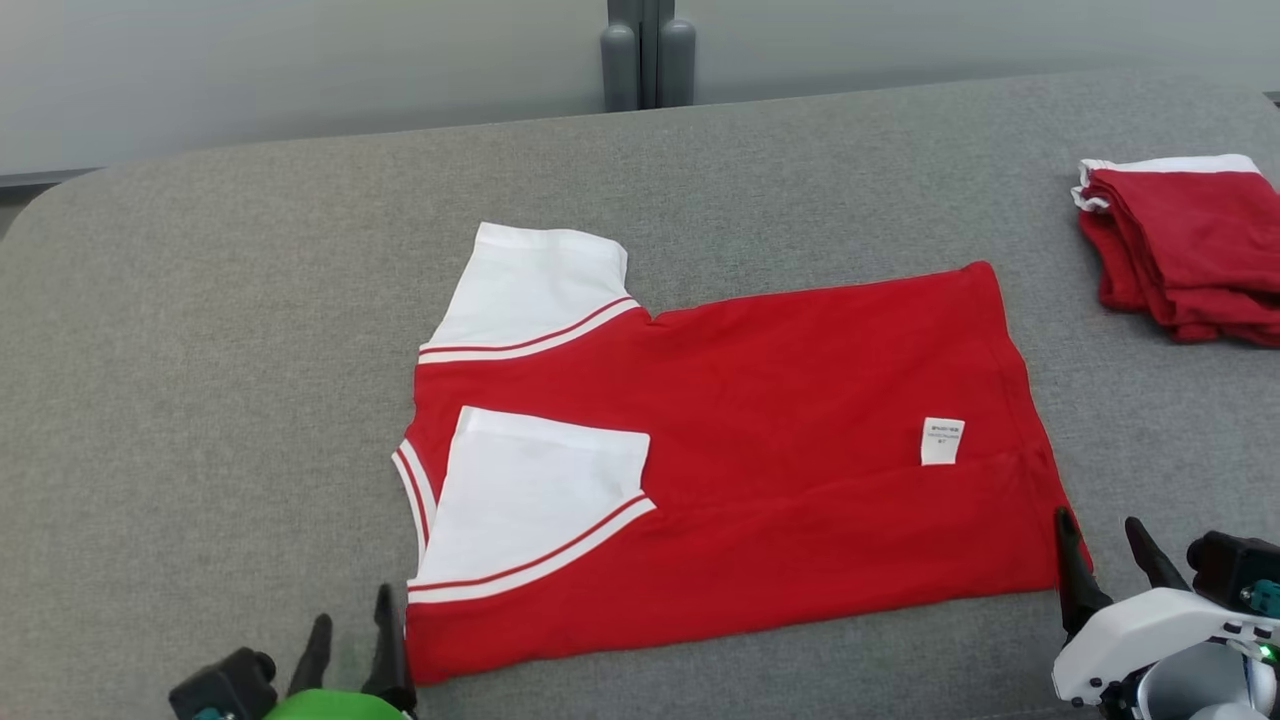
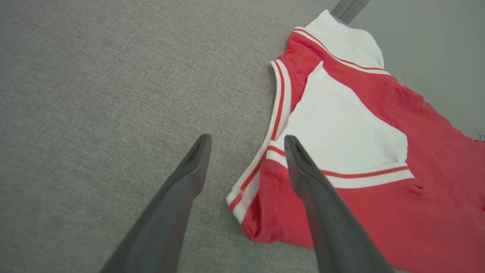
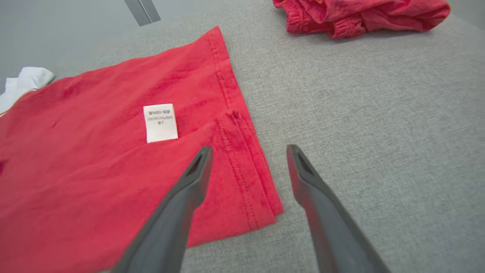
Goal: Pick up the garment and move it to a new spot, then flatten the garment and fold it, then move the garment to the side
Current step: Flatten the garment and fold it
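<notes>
Left gripper [image 1: 352, 608] and right gripper [image 1: 1097, 520] both gape wide, empty (each over a near corner of the garment [image 1: 780, 430]).

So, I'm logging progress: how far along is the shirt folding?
Done: the shirt lies flat on the table, near side and one sleeve folded over. In hand: folding; left gripper and right gripper sit at its near corners, jaws open. Left, likely: further folds, then moving it aside.
</notes>
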`<state>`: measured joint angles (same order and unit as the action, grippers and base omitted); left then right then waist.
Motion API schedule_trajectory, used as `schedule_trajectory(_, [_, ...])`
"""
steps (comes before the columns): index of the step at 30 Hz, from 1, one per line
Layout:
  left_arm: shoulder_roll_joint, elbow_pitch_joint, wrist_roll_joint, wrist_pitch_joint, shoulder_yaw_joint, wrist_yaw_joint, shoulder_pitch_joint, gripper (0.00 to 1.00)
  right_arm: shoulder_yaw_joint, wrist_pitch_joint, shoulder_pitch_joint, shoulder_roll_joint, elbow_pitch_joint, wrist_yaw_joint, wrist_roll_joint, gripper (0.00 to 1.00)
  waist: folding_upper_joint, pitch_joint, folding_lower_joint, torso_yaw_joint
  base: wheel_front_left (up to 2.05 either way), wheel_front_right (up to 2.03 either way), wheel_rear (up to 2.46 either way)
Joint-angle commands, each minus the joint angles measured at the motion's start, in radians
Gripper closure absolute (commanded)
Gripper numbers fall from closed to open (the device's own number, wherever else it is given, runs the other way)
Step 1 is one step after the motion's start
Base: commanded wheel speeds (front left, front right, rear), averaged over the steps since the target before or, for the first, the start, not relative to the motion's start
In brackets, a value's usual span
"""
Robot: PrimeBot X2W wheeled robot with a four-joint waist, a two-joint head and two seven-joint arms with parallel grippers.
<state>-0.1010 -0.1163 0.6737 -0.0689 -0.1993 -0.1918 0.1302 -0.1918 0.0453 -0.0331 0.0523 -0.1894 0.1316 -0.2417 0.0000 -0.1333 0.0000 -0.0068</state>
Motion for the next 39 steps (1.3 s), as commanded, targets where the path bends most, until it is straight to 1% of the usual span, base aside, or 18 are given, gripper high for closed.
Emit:
schedule_trajectory(1, [-0.029, 0.013, -0.021, -0.004, 0.005, -0.004, -0.020, 0.00, -0.009, -0.009, -0.013, 0.001, 0.013, -0.002, 0.014, 0.00, 0.0000, 0.005, 0.0000, -0.008, 0.00, 0.00, 0.00])
schedule_trajectory(2, [-0.043, 0.020, -0.033, 0.000, 0.005, -0.004, -0.034, 0.00, -0.013, -0.013, -0.012, 0.001, 0.023, -0.002, 0.021, 0.00, 0.0000, 0.007, 0.0000, -0.012, 0.00, 0.00, 0.00])
schedule_trajectory(4, [-0.089, 0.037, -0.068, 0.018, -0.007, 0.004, -0.076, 0.00, -0.024, -0.018, -0.002, 0.000, 0.047, -0.002, 0.036, 0.00, 0.0000, 0.008, 0.0000, -0.019, 0.00, 0.00, 0.00])
schedule_trajectory(8, [-0.173, 0.057, -0.134, 0.089, -0.037, 0.030, -0.219, 0.00, -0.015, -0.004, 0.047, -0.001, 0.098, -0.002, 0.055, 0.00, 0.0000, -0.006, 0.0000, -0.040, 0.00, 0.00, 0.00])
schedule_trajectory(10, [-0.212, 0.050, -0.164, 0.145, -0.061, 0.060, -0.322, 0.00, 0.002, 0.007, 0.078, -0.001, 0.115, -0.002, 0.064, 0.00, 0.0000, -0.023, 0.0000, -0.052, 0.00, 0.00, 0.00])
schedule_trajectory(13, [-0.261, 0.022, -0.196, 0.225, -0.096, 0.121, -0.509, 0.00, 0.038, 0.019, 0.146, -0.001, 0.128, -0.002, 0.072, 0.00, 0.0000, -0.069, 0.0000, -0.079, 0.00, 0.00, 0.00])
schedule_trajectory(14, [-0.272, 0.010, -0.205, 0.253, -0.109, 0.139, -0.559, 0.00, 0.051, 0.022, 0.167, -0.001, 0.129, -0.002, 0.070, 0.00, 0.0000, -0.086, 0.0000, -0.089, 0.00, 0.00, 0.00])
schedule_trajectory(15, [-0.284, -0.007, -0.211, 0.285, -0.126, 0.170, -0.625, 0.00, 0.070, 0.022, 0.196, -0.001, 0.128, -0.002, 0.069, 0.00, 0.0000, -0.108, 0.0000, -0.102, 0.00, 0.00, 0.00])
schedule_trajectory(16, [-0.287, -0.024, -0.212, 0.316, -0.132, 0.182, -0.678, 0.00, 0.084, 0.021, 0.220, 0.002, 0.123, -0.002, 0.066, 0.00, 0.0000, -0.127, 0.0000, -0.112, 0.00, 0.00, 0.00])
schedule_trajectory(18, [-0.301, -0.075, -0.214, 0.387, -0.152, 0.220, -0.783, 0.00, 0.119, 0.016, 0.271, 0.008, 0.109, -0.002, 0.064, 0.00, 0.0000, -0.167, 0.0000, -0.137, 0.00, 0.00, 0.00])
schedule_trajectory(21, [-0.327, -0.165, -0.220, 0.484, -0.171, 0.255, -0.922, 0.00, 0.174, 0.006, 0.343, 0.011, 0.091, -0.002, 0.058, 0.00, 0.0000, -0.229, 0.0000, -0.176, 0.00, 0.00, 0.00])
schedule_trajectory(25, [-0.362, -0.272, -0.214, 0.589, -0.184, 0.281, -1.040, 0.00, 0.233, -0.015, 0.423, 0.018, 0.060, -0.002, 0.048, 0.00, 0.0000, -0.302, 0.0000, -0.227, 0.00, 0.00, 0.00])
schedule_trajectory(29, [-0.404, -0.344, -0.182, 0.665, -0.186, 0.299, -1.085, 0.00, 0.270, -0.051, 0.491, 0.034, 0.019, -0.002, 0.035, 0.00, 0.0000, -0.363, 0.0000, -0.274, 0.00, 0.00, 0.00])
schedule_trajectory(35, [-0.433, -0.353, -0.145, 0.681, -0.171, 0.304, -1.046, 0.00, 0.275, -0.080, 0.520, 0.047, -0.013, -0.002, 0.030, 0.00, 0.0000, -0.394, 0.0000, -0.289, 0.00, 0.00, 0.00])
schedule_trajectory(39, [-0.446, -0.347, -0.142, 0.692, -0.168, 0.288, -1.028, 0.00, 0.276, -0.087, 0.534, 0.052, -0.026, -0.002, 0.026, 0.00, 0.0000, -0.404, 0.0000, -0.290, 0.00, 0.00, 0.00])
